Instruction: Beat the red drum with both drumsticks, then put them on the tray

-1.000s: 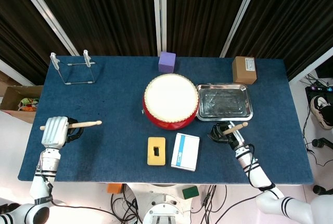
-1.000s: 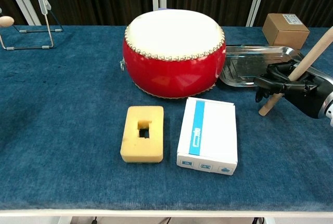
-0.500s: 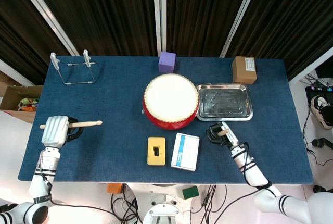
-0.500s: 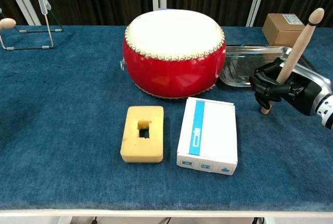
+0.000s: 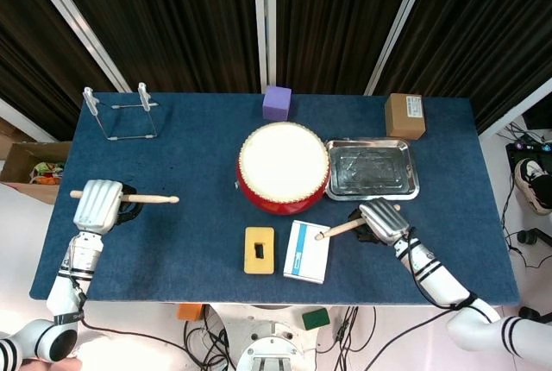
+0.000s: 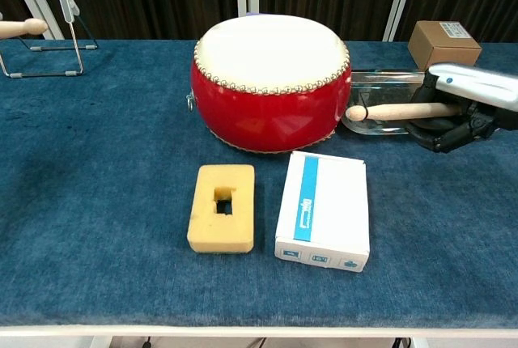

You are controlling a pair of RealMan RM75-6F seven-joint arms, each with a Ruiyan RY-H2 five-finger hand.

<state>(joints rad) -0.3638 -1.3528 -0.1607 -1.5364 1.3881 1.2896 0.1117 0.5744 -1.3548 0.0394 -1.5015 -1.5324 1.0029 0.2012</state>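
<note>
Both hands hold a drumstick with fingers curled around the shaft. The right hand (image 5: 384, 221) grips its drumstick (image 5: 343, 229) level, the tip reaching out past the fingers over the white box (image 5: 308, 251), short of the red drum (image 5: 284, 167); half a second ago that stick stood nearly upright. The left hand (image 5: 97, 206) wraps its drumstick (image 5: 148, 198), which points toward the drum and has shifted slightly forward. Just beyond the right fingers lies the tray (image 5: 372, 169).
</note>
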